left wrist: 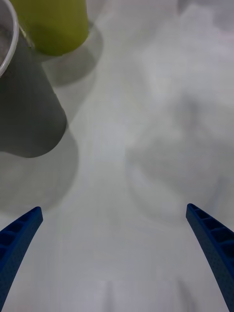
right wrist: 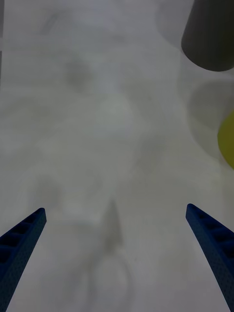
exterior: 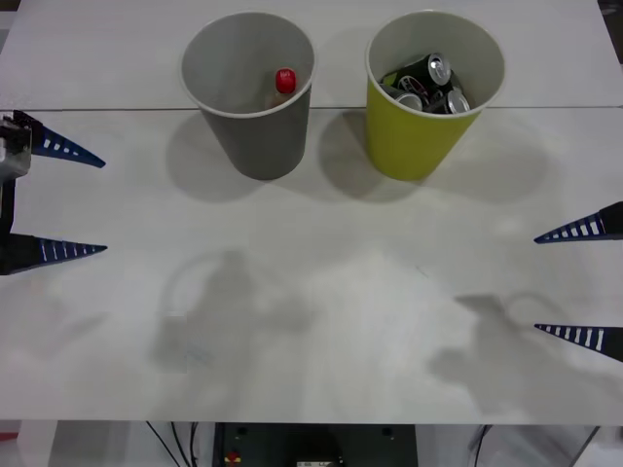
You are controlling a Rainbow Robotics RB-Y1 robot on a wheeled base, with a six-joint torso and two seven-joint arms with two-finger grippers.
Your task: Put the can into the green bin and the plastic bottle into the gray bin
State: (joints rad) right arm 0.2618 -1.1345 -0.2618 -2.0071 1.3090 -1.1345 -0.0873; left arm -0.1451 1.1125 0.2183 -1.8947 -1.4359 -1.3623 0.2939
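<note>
The left end effector (exterior: 58, 199) hangs at nine o'clock over the table (exterior: 321, 311), its blue fingers spread wide and empty; the right end effector (exterior: 584, 282) sits at about four o'clock, likewise spread with nothing between the fingers. Both are well apart from the bins.

Outward, at about eleven o'clock, the gray bin (exterior: 255, 136) holds the plastic bottle (exterior: 283, 84), upright or leaning against the inner wall. Just beside it, at about one o'clock, the green bin (exterior: 414, 136) holds several cans (exterior: 433, 83) piled together. Judging by this, the sorting looks done.

The bottle is probably light, thin-walled and slick; if it needed moving, the red cap or neck would be the firmer place to grip, since the body would likely flex. The cans are stiff but smooth, and dent under a hard squeeze.

Most of the bottle's body is hidden below the bin's rim, so its lean and label cannot be read. How many cans lie in the green bin is unclear, as they overlap.
</note>
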